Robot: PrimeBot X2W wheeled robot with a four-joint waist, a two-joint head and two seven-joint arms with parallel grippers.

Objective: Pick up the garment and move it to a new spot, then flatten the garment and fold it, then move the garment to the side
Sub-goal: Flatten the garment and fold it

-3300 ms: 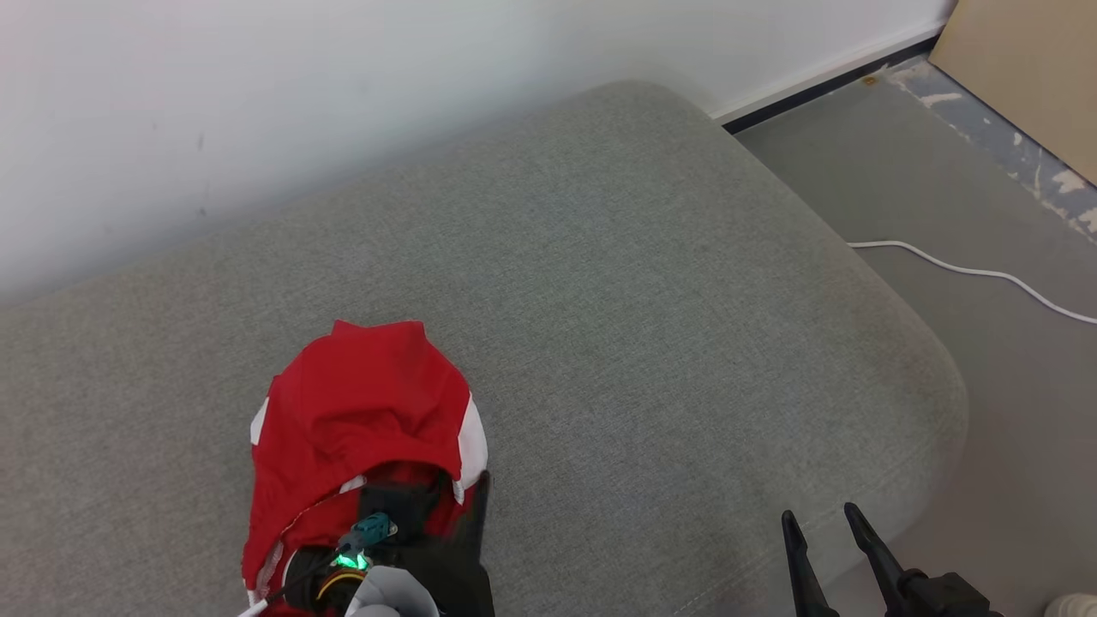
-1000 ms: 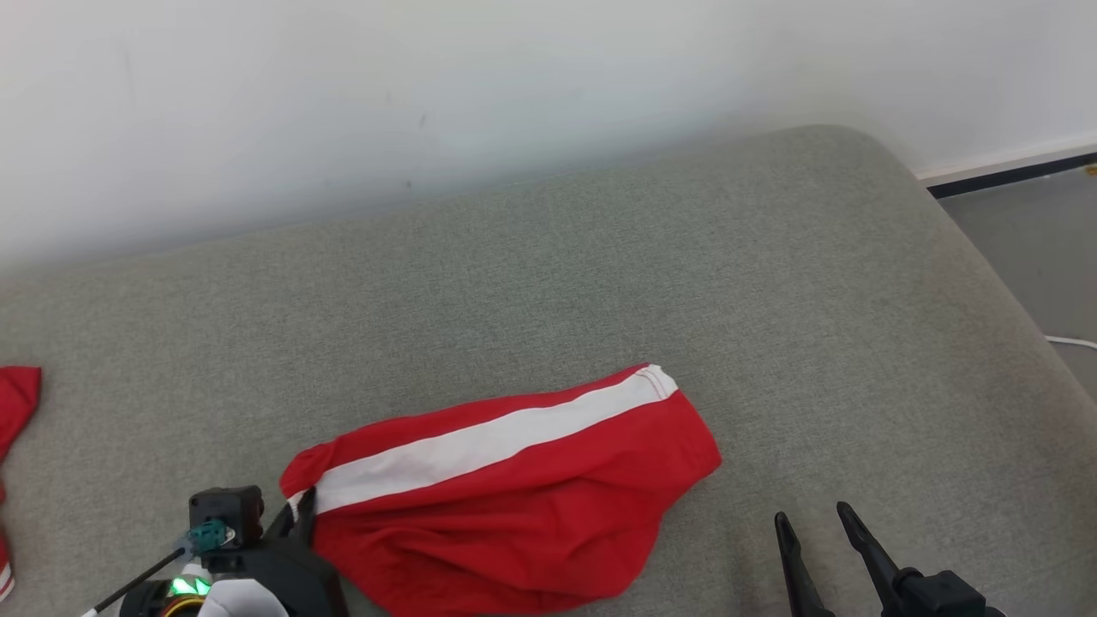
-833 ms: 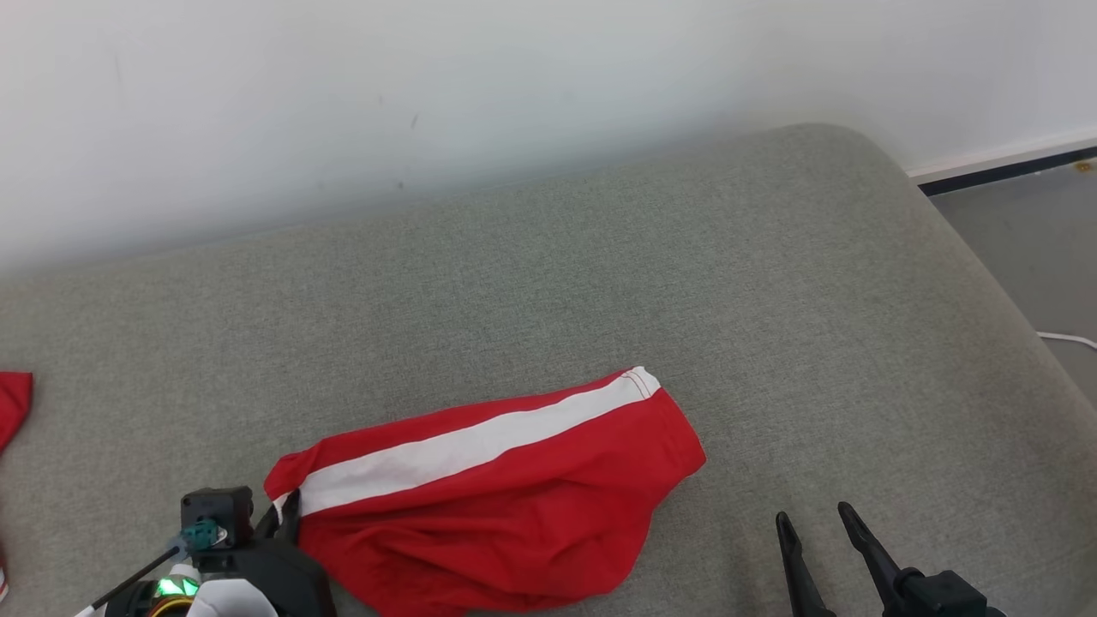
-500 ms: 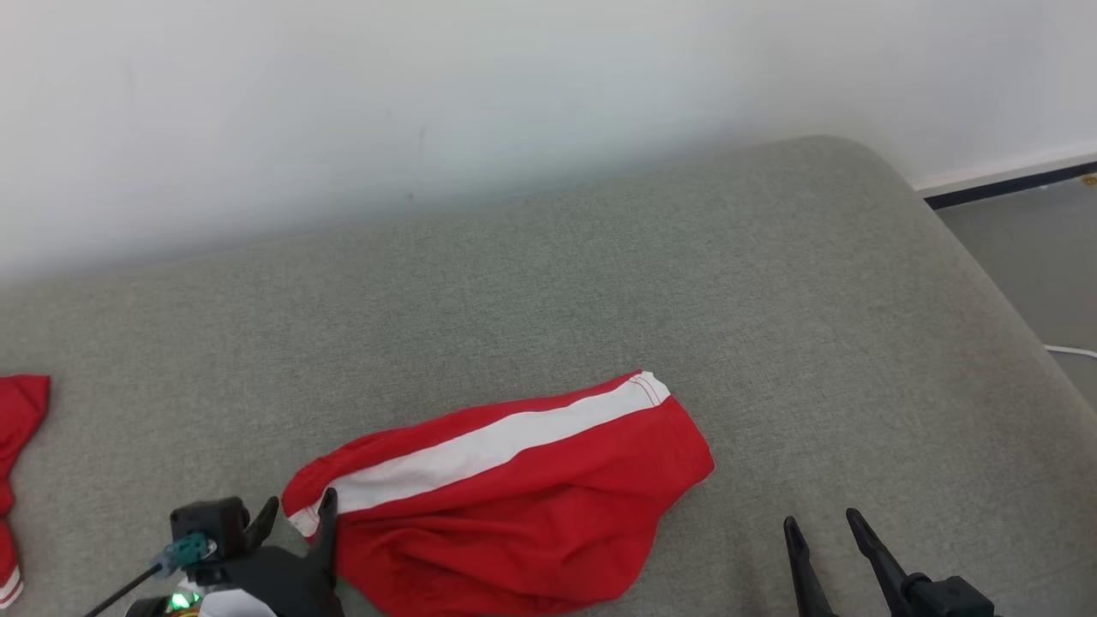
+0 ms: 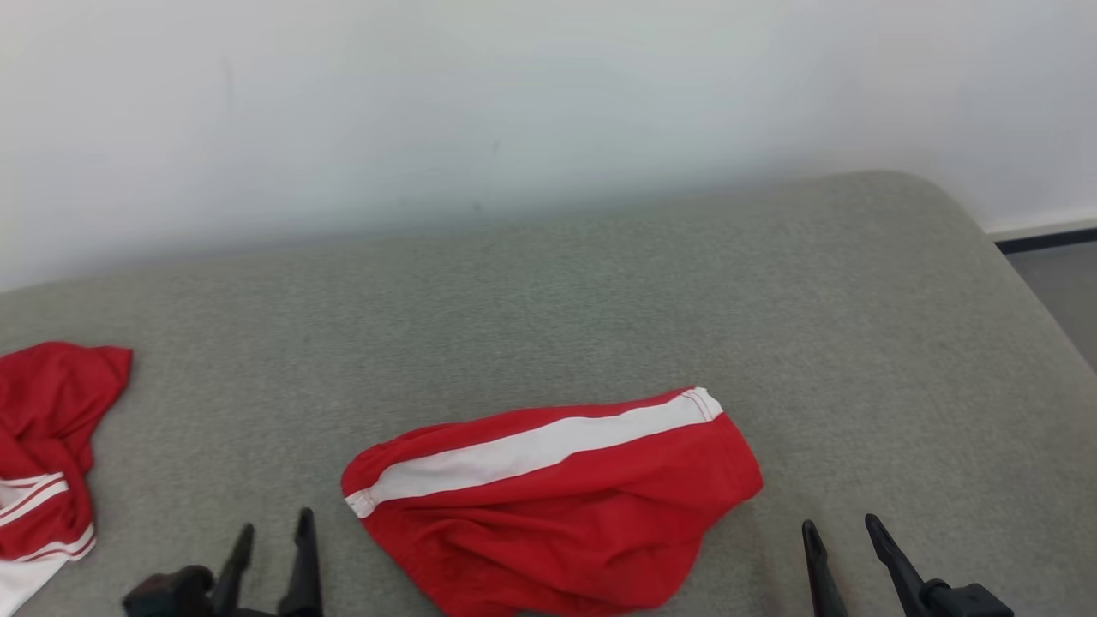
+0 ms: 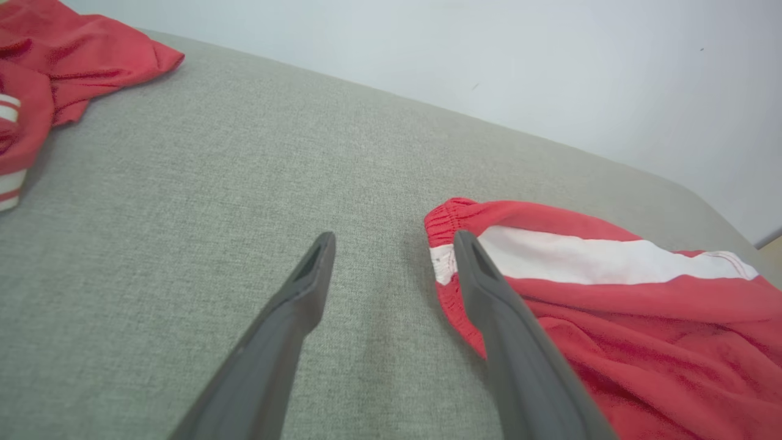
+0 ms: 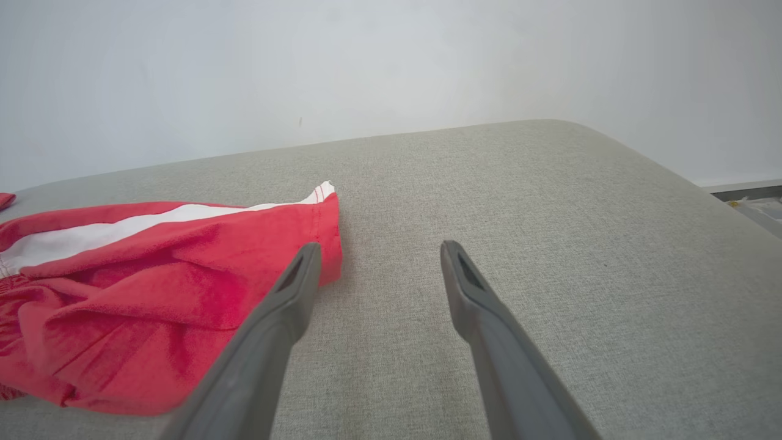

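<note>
Left claw [image 5: 274, 520] and right claw [image 5: 840, 521] both stand spread and empty, one just off each end of the shorts [image 5: 557, 497], which lie rumpled mid-sofa [image 5: 600, 300]. Flattening seems to be the step in hand; next, each claw should pinch its end and draw outward.

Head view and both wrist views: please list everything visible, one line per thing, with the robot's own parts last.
garment: one, red with a white stripe, crumpled on the middle of the cushion
other garment: one, red with white stripes, bunched at the left edge of the head view
cushion: one, grey, under both garments
wall: one, white, behind the cushion
floor: one strip, grey, right of the cushion
left gripper: one, dark, open, lower left by the garment's left end
right gripper: one, dark, open, lower right by the garment's right end
</note>
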